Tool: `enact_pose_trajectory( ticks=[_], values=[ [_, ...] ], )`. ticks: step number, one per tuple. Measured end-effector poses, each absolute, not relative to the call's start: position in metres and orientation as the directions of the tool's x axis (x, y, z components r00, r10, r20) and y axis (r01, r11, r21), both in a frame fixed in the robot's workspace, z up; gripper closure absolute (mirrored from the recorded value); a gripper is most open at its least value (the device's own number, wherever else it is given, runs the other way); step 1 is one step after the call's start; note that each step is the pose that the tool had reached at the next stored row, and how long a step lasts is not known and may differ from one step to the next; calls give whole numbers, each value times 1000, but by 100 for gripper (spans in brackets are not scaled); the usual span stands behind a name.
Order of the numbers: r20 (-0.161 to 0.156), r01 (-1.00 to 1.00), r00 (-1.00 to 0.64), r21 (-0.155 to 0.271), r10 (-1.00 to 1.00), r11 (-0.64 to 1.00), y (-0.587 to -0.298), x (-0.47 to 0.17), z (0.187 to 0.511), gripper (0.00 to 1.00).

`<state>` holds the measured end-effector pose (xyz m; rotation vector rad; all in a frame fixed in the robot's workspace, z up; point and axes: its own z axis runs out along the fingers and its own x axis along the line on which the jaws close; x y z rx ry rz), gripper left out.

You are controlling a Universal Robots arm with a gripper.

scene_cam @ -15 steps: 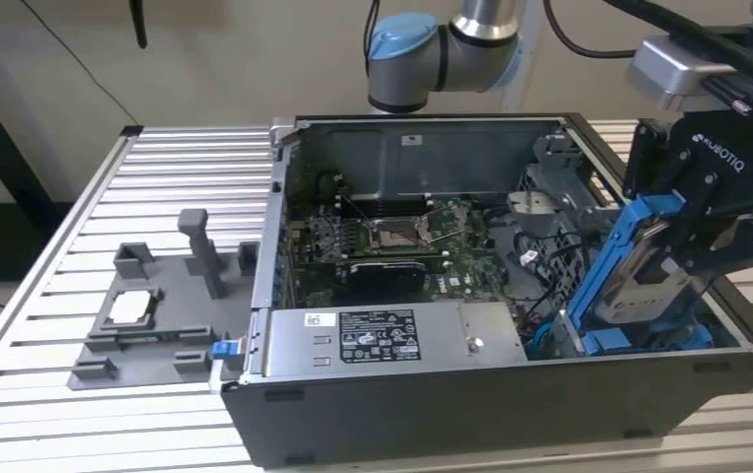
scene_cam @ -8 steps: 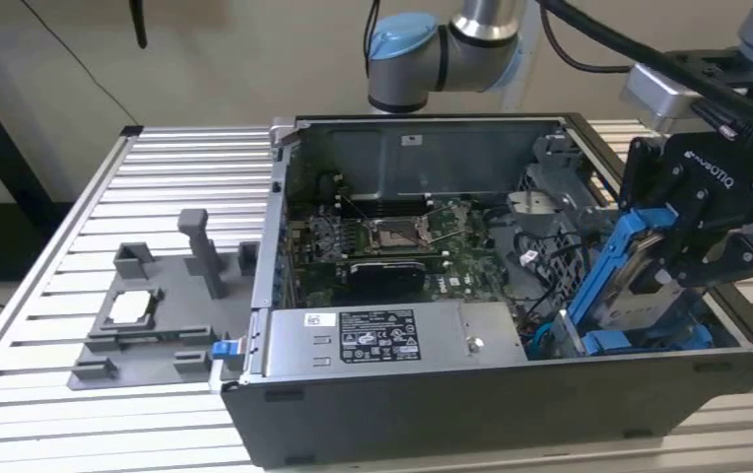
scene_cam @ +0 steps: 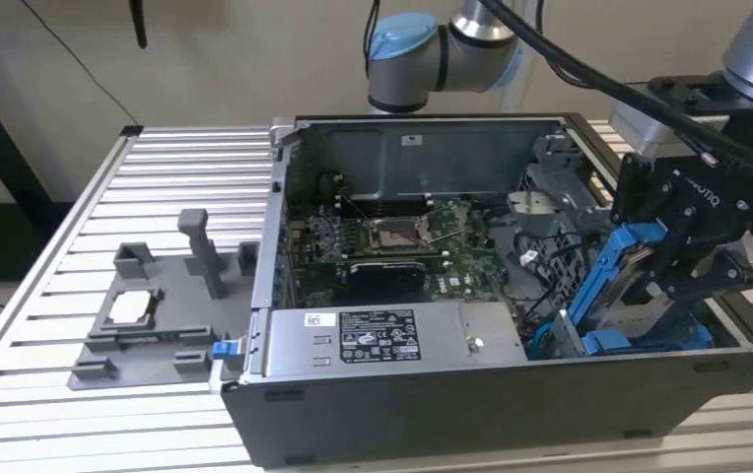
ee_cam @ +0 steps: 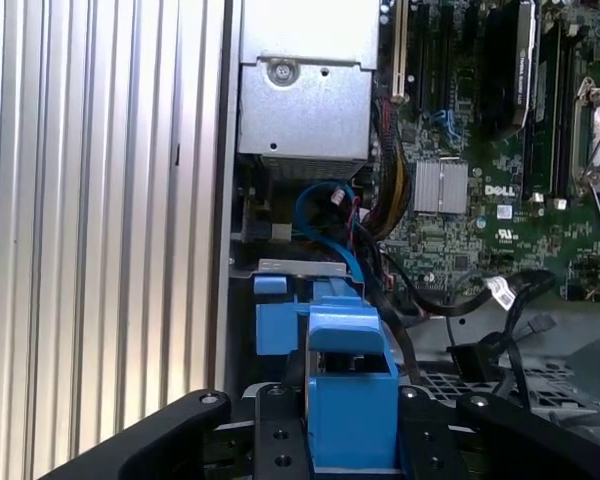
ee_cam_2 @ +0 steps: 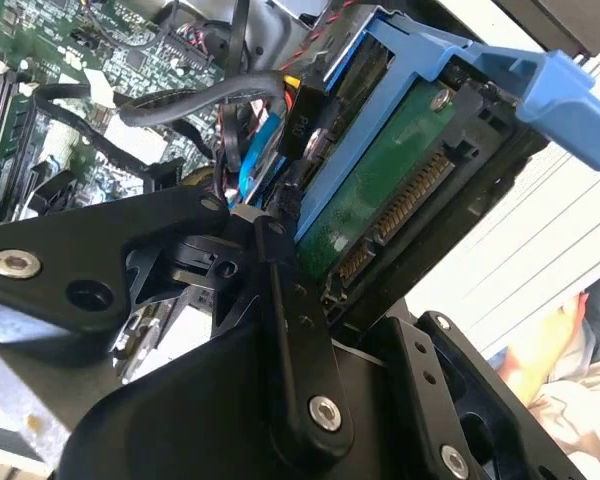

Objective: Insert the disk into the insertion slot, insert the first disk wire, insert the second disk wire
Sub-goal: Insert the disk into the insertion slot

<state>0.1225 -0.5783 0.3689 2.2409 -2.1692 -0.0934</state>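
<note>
Black two-finger gripper [scene_cam: 672, 286] clamps the blue-carriered silver-grey hard disk [scene_cam: 609, 276], tilted inside the dark grey computer case [scene_cam: 482, 414]. Not seated yet, both wire steps left.

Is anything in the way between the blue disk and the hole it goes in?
The claw grips the disk, which is tilted with its lower end inside the case. A blue cable and black cables lie right beside it. They might snag, but whether they truly block its way in is hidden.

Open case [scene_cam: 482, 414] below gripper [scene_cam: 666, 281]; motherboard [scene_cam: 462, 232] and black cables [ee_cam_2: 195, 100] near it, power supply [scene_cam: 390, 340] a bit farther; grey fixture [scene_cam: 153, 325] well apart from it on slatted table [scene_cam: 167, 177].
</note>
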Motion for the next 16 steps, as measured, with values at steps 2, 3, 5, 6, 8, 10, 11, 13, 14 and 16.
enact_pose_trajectory(
  ticks=[2, 3, 5, 6, 8, 10, 11, 13, 14, 16],
  values=[
    [-28, -998, 32, 57, -999, -33, -578, 122, 369, 67],
    [-28, -998, 32, 57, -999, -33, -578, 123, 369, 67],
    [-28, -998, 32, 57, -999, -33, -578, 123, 368, 67],
    [-28, -998, 32, 57, -999, -33, -578, 123, 368, 66],
    [-28, -998, 32, 57, -999, -33, -578, 123, 368, 60],
    [-28, -998, 32, 57, -999, -33, -579, 122, 368, 53],
    [-28, -998, 32, 57, -999, -33, -579, 122, 368, 53],
    [-28, -998, 32, 57, -999, -33, -579, 122, 370, 53],
    [-28, -998, 32, 57, -999, -33, -579, 122, 373, 53],
    [-28, -998, 32, 57, -999, -33, -579, 122, 381, 53]
  ],
)
